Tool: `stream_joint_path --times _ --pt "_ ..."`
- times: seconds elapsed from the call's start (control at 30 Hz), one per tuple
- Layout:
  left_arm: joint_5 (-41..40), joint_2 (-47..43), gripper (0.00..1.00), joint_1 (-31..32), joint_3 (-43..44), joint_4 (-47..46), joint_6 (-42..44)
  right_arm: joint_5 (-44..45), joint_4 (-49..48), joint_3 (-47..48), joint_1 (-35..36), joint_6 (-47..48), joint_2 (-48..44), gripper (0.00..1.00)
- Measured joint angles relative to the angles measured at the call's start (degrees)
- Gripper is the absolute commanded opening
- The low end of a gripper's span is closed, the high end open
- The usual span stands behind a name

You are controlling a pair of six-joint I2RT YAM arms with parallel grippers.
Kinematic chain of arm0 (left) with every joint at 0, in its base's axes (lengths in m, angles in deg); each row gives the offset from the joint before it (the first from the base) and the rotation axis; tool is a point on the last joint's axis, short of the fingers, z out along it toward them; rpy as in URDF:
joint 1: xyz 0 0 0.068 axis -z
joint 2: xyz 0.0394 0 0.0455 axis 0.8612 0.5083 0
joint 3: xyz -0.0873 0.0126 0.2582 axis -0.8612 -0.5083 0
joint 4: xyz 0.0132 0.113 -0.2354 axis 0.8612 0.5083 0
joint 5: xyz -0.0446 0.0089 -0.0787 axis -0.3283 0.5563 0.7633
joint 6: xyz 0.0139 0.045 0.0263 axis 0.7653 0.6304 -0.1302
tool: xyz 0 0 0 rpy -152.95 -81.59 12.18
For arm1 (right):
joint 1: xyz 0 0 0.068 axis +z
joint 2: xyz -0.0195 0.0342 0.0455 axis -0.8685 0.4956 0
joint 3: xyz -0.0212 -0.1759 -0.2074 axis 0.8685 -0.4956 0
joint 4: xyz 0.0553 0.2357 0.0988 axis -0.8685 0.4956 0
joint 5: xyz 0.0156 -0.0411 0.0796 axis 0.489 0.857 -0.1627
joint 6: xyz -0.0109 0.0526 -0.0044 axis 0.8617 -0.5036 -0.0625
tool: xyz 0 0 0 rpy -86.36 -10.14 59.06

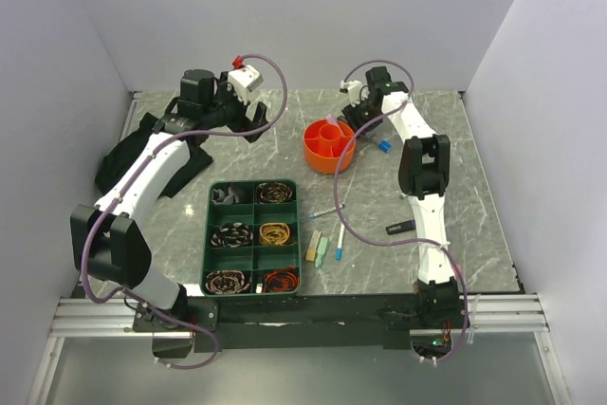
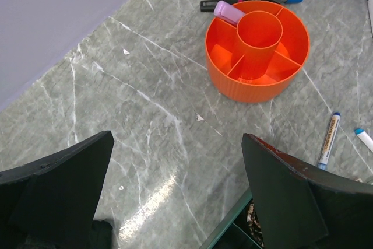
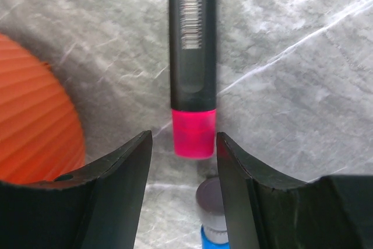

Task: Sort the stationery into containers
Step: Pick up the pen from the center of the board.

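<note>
closing squarely on the black marker beside the orange pot

the right gripper (image 3: 183, 139) is held low over the table (image 3: 303, 86), its jaws about half open and closed on nothing. the black marker (image 3: 192, 56) lies flat on the stone, and only its pink end reaches into the gap between the jaws. a sliver of table is seen along one side of that end. on the other side one finger (image 3: 245, 179) stands just beside it, and whether it touches cannot be told. the orange pot (image 3: 32, 115) is close by on one flank, and a small blue-capped piece (image 3: 213, 223) lies near the wrist, roughly in line with the marker.

the step in hand is judged to be the pickup of this marker. a grip on the very tip is likely to let it pivot or slip out, so the jaws are best moved further along the body, kept centred over it, and lowered until the tips are nearly on the stone. only then should they be closed, and slowly. the pot wall and the blue-capped piece should not be nudged during the approach. the marker should be lifted clear of the rim before it is carried over a section.

the left gripper (image 2: 178, 138) is spread wide and holds nothing, well apart from the pot. a pink item (image 2: 228, 11) is seen inside one section. more pens and blocks (image 1: 327, 246) lie beside the green tray (image 1: 300, 234).
</note>
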Motion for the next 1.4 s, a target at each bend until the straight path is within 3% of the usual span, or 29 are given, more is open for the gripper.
stream_joint_path --times 0.03,0.17,0.43,0.7,0.97,1.1,1.27,1.37,1.4 --pt "0.2 0.0 0.99 0.0 0.0 -0.1 -0.2 0.4 0.0 0.3 0.1 0.0 0.3 0.52" --pt "0.6 0.1 1.0 0.0 1.0 -0.4 -0.6 2.5 -0.3 1.9 0.4 -0.6 1.5 0.26" --pt "2.8 0.1 1.0 0.1 1.5 -2.7 -1.7 4.9 -4.9 -4.9 0.6 -2.8 -1.9 0.09" --pt "10.7 2.0 0.99 0.2 3.8 -3.3 -7.4 9.3 -7.0 -20.2 0.3 0.4 -14.4 0.08" --pt "17.9 12.3 0.99 0.4 11.3 -9.2 -23.5 10.6 -9.8 -30.5 -0.3 3.8 -36.1 0.08" --pt "22.6 17.4 0.99 0.4 12.9 -14.2 -31.8 7.0 -11.6 -37.4 -0.3 5.8 -46.2 0.08" --pt "30.3 22.2 0.99 0.3 13.0 -27.0 -46.9 -1.3 -9.2 -42.7 -0.3 8.2 -54.5 0.08" --pt "34.0 22.9 0.97 0.5 12.5 -33.8 -54.2 -6.4 -7.4 -44.3 -0.1 9.3 -57.2 0.08" --pt "35.1 22.9 0.92 0.7 12.2 -36.6 -56.8 -7.5 -6.7 -44.6 0.3 9.7 -57.9 0.08"
